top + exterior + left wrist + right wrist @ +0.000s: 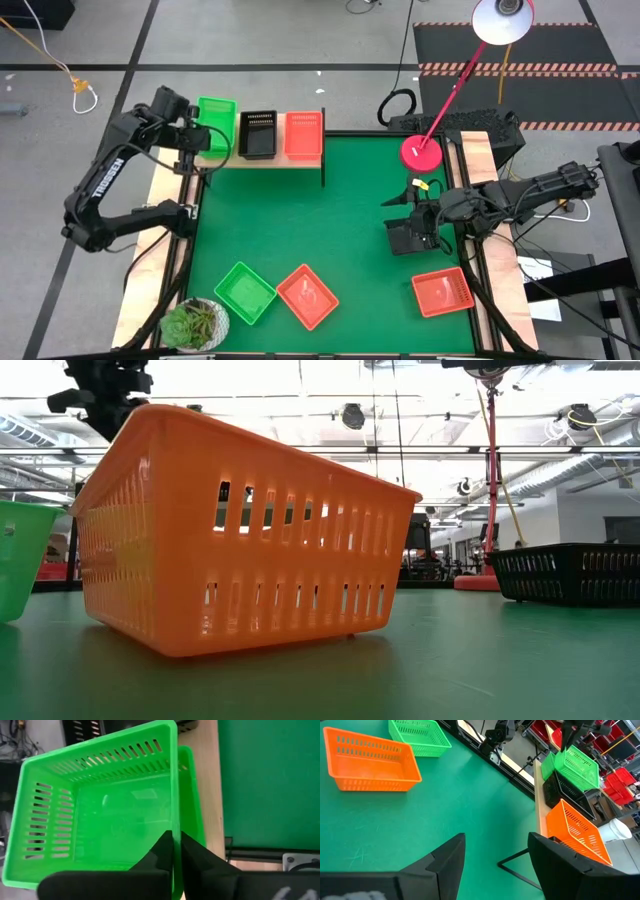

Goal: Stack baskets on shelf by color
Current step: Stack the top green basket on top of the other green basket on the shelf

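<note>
We saw a bright green basket [100, 810] with slotted walls, apparently nested in another green one on the shelf [262, 160]. Our left gripper [176, 851] pinched its wall; our right gripper [496, 851] hovered half open, empty.

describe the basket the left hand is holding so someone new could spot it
Find the wooden shelf at the table's far edge. Three basket piles sit on it: green, black, orange. The one you want is the green basket at the end nearest the left arm, tilted on top of another green one, with the left hand pinching its rim.
</note>
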Available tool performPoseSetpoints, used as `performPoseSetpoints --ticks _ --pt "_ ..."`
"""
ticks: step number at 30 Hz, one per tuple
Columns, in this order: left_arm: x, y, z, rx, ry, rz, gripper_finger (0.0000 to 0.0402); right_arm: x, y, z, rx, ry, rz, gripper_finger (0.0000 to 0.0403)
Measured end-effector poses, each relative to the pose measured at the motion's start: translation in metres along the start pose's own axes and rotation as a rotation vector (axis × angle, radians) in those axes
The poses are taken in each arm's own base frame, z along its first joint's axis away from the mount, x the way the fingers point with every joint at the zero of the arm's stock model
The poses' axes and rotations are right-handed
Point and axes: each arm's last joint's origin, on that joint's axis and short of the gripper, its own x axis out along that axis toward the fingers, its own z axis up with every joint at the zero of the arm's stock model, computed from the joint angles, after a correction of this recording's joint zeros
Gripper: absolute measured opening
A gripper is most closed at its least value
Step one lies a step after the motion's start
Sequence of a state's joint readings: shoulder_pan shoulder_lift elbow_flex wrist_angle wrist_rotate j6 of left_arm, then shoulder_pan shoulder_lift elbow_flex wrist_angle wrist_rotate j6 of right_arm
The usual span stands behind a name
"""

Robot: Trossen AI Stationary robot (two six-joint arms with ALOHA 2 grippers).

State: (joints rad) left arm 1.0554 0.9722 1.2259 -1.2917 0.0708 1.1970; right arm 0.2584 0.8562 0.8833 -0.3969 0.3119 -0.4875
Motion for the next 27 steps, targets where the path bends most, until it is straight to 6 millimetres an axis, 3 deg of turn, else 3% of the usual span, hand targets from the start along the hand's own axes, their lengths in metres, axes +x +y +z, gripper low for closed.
performPoseSetpoints --ticks 15,27 --pt "0.0036 0.0041 -0.0019 -0.081 0.099 0.034 0.0112 0.0 0.0002 -0.0003 0.0 0.003 0.002 0.021" --pt "-0.0043 -0.0013 -0.0019 -0.183 0.079 0.067 0.0122 0.0 0.0002 -0.0003 0.006 0.003 0.002 0.021"
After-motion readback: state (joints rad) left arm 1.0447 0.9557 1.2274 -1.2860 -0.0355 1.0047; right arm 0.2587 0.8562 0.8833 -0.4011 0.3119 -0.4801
